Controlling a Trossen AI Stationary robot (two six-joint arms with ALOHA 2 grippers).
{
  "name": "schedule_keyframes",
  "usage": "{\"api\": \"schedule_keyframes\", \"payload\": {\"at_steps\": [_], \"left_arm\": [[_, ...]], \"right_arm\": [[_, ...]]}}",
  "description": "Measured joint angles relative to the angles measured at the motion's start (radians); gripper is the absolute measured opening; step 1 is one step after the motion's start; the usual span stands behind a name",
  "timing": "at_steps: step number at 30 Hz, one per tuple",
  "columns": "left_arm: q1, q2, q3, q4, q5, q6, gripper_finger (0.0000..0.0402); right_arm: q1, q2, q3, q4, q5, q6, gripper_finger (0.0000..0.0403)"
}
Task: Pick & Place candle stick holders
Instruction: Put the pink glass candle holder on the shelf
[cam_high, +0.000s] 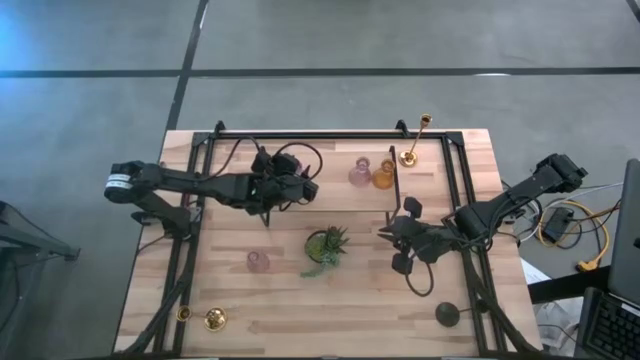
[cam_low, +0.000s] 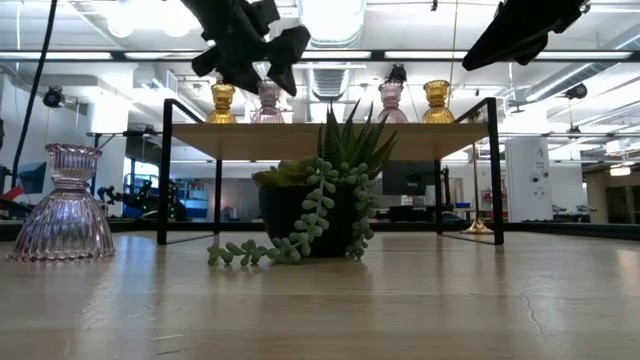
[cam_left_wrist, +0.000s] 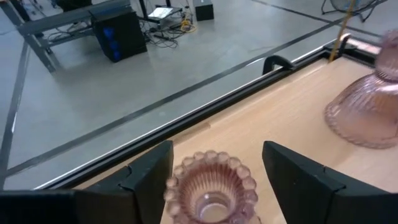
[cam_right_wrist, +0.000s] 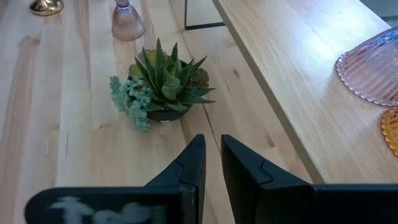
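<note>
From the high view, I am taking the raised wooden shelf (cam_high: 330, 160) as my landmark. My left gripper (cam_high: 283, 185) is hanging over the shelf's left half, while the right gripper (cam_high: 408, 238) is waiting just off the shelf's right front corner. A ribbed pink glass holder (cam_high: 360, 172) and a ribbed amber glass holder (cam_high: 384, 176) are standing side by side on the shelf's right half. A slim shiny gold candlestick (cam_high: 415, 140) is standing by the shelf's right rear corner, and another squat pink glass holder (cam_high: 258, 262) is sitting on the table in front of the shelf, left of the small spiky green plant (cam_high: 326, 246).

In the low view, I am seeing four small holders lined up on the shelf, with the left gripper (cam_low: 255, 50) just above the pink one second from the left (cam_low: 268, 102).

Through the left wrist view, my fingers (cam_left_wrist: 149, 177) are standing apart on either side of a beaded-rim pink glass holder (cam_left_wrist: 210, 193), not visibly pressing it. It is resting on the shelf top.

Through the right wrist view, that gripper's fingers (cam_right_wrist: 210, 169) are nearly together with nothing between them, pointing toward the plant.

I am judging this as the lining-up at the start of a grasp. Next I would be closing the left gripper on the pink holder between its fingers.
</note>
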Motion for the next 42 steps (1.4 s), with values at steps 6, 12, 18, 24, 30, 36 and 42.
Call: {"api": "schedule_keyframes", "payload": {"at_steps": [6, 12, 18, 24, 30, 36, 42], "left_arm": [[-0.005, 0.000, 0.036, 0.002, -0.003, 0.043, 0.0250], [-0.005, 0.000, 0.066, 0.001, -0.011, 0.090, 0.0250], [-0.022, 0.000, 0.137, -0.004, -0.036, 0.192, 0.0249], [-0.079, 0.000, 0.179, 0.040, -0.003, 0.289, 0.0249], [-0.134, 0.000, 0.121, 0.181, 0.195, 0.405, 0.0218], [-0.132, 0.000, 0.033, 0.331, 0.402, 0.447, 0.0136], [-0.100, 0.000, -0.034, 0.353, 0.364, 0.427, 0.0026]], "right_arm": [[0.000, 0.000, 0.000, 0.004, 0.000, 0.000, 0.0043], [0.000, 0.000, 0.000, 0.007, 0.000, 0.000, 0.0043], [0.002, 0.000, 0.000, 0.007, 0.000, 0.000, 0.0043], [0.002, 0.000, 0.000, 0.012, 0.000, 0.000, 0.0043], [0.002, 0.000, 0.000, 0.014, 0.000, 0.000, 0.0043], [0.002, 0.000, 0.000, 0.015, 0.000, 0.000, 0.0043], [0.002, 0.000, 0.000, 0.020, 0.000, -0.001, 0.0043]]}}
